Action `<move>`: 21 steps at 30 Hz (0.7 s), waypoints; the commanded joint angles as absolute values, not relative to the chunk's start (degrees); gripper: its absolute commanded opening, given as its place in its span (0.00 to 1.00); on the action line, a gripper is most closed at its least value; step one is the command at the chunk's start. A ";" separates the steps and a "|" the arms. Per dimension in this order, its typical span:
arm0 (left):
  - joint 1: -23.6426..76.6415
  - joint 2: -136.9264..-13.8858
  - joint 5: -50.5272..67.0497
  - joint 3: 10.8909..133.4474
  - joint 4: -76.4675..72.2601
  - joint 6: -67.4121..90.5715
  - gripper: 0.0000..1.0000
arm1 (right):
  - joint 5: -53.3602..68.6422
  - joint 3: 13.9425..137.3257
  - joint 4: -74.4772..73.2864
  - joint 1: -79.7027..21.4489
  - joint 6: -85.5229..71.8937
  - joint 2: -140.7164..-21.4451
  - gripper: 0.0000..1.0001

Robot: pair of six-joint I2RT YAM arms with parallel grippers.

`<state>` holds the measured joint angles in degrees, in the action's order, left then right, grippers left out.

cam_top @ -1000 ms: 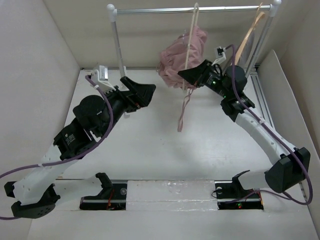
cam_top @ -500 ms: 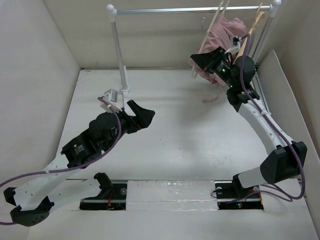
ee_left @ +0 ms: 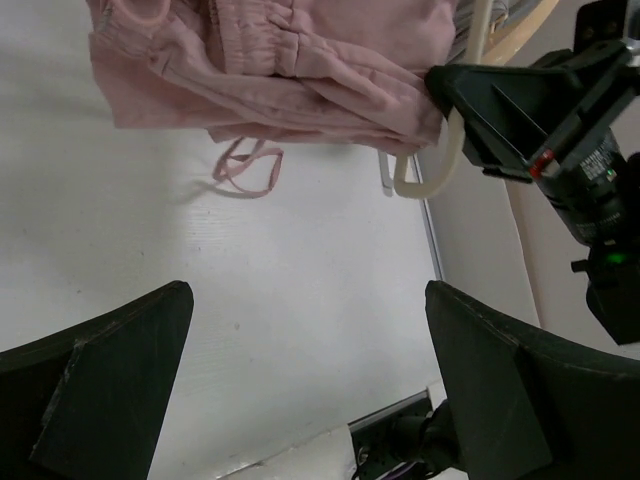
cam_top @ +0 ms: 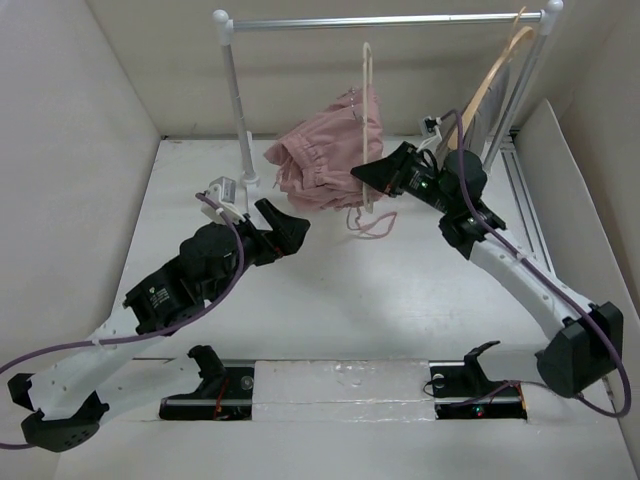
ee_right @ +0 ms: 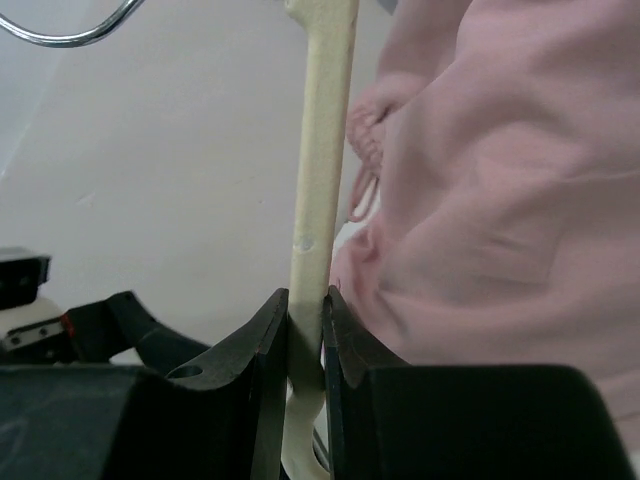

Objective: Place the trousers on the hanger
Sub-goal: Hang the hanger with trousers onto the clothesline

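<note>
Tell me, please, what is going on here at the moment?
The right end effector is clamped on the arm of a thin cream hanger, holding it upright in the air. The pink trousers are draped in a bunch over it. Its hook appears to sit below the rail, not on it. The left end effector is open and empty above the table, facing the trousers. A wooden hanger hangs at the rail's right end.

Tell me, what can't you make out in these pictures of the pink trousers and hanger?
Crossbar of the hanger: hidden under the trousers in the top view.
Hanger's top: cut by the upper edge, left wrist view.
Trousers' legs: lost in bunched folds everywhere; blurred close-up in the right wrist view.
</note>
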<state>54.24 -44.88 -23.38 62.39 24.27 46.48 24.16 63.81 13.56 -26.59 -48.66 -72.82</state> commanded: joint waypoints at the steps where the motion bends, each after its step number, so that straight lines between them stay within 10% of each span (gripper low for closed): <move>1: 54.05 -44.82 -23.56 63.90 22.94 45.26 0.99 | 22.50 67.84 23.72 -22.60 -50.00 -75.40 0.00; 21: 54.05 -53.34 -20.75 66.18 23.65 43.07 0.99 | 20.92 80.34 44.63 -6.77 -67.14 -90.62 0.00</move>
